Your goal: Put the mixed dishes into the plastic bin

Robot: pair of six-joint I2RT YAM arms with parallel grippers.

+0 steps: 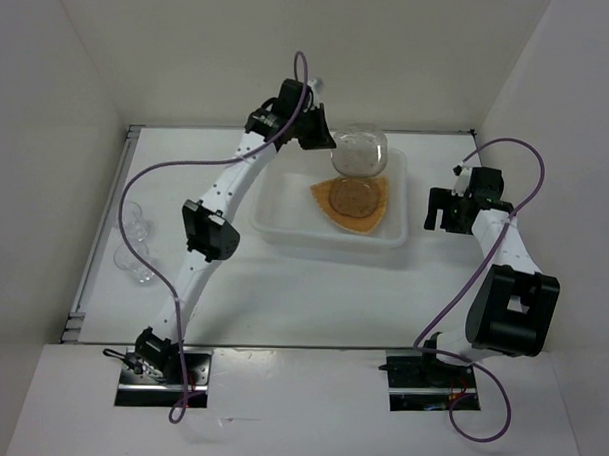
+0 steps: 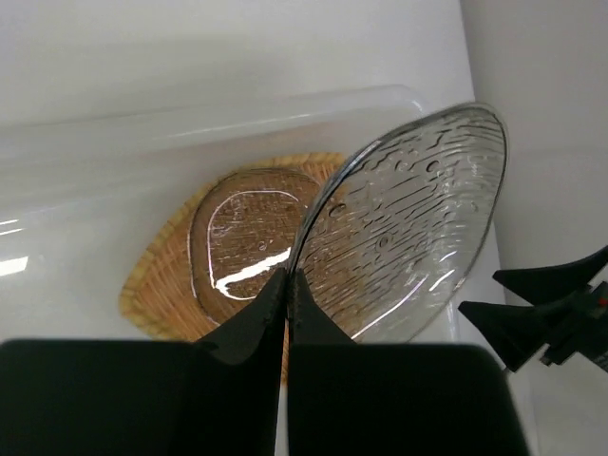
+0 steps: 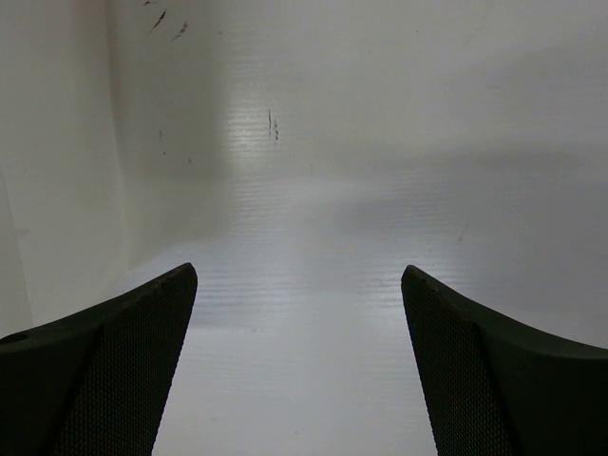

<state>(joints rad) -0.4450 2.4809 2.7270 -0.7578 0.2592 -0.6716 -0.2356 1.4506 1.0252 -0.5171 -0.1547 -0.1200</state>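
While the big white table [image 1: 282, 307] lies under everything, the see-through white plastic bin with round corners [image 1: 283, 215] sits in the middle of it. Inside the bin lies the tan-orange woven plate with three rounded corners [image 1: 377, 213], flat on the bottom. On top of that plate lies a smaller round greyish see-through plate [image 1: 350, 197], right in its middle. A second round greyish plate with little bumps and streaks [image 1: 359, 150] is up in the air over the far side of the bin, tipped up on its edge. The left gripper [image 1: 331, 141] has its two black fingers [image 2: 256, 328] pinched tight on the rim of this tipped plate [image 2: 408, 228], and the wrist view shows the woven plate [image 2: 157, 285] and the lying plate [image 2: 242, 237] below it. The right gripper [image 1: 437, 211] hangs just beside the right side of the bin, with its jaws spread wide and nothing between them [image 3: 299, 361]. Far off on the left of the table are small clear glass shapes [image 1: 133, 262], well apart from the bin and too faint to count.
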